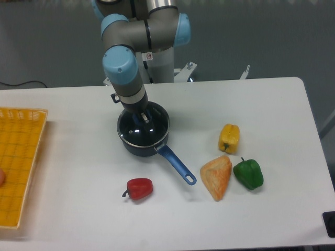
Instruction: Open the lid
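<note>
The lid (pixel 148 135) is a round glass disc with a metal rim, lying flat on the dark blue saucepan (pixel 137 147) at the table's middle. My gripper (pixel 140 120) reaches straight down onto the lid's centre. Its dark fingers (pixel 145 117) are pinched around the light blue knob, which they mostly hide. The lid rests level on the pan's rim. The saucepan's long blue handle (pixel 178 166) points toward the front right.
A red pepper (pixel 139 188) lies in front of the pan. To the right are a yellow pepper (pixel 229 137), an orange wedge-shaped piece (pixel 216 177) and a green pepper (pixel 248 173). A yellow basket (pixel 18 162) sits at the left edge.
</note>
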{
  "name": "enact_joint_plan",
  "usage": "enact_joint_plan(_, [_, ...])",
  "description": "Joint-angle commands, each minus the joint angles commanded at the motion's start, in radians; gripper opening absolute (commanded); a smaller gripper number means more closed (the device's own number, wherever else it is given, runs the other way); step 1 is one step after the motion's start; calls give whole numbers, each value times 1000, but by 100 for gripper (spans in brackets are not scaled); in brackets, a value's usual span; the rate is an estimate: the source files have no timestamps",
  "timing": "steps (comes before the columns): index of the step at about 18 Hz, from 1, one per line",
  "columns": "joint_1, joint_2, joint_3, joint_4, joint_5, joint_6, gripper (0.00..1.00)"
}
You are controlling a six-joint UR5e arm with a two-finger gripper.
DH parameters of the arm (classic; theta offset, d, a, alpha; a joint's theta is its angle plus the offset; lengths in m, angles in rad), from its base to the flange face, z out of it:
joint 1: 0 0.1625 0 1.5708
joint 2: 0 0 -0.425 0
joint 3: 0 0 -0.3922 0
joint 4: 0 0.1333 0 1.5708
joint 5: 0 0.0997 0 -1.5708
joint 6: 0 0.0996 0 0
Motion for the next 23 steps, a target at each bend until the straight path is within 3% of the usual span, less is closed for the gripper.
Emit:
enact_joint_plan(5, [3, 0, 17, -18, 0, -2, 57])
enact_joint_plan(10, [5, 0, 67, -78, -2, 0, 57])
enact_joint_plan(23, [51, 0, 155, -78, -72, 3, 56])
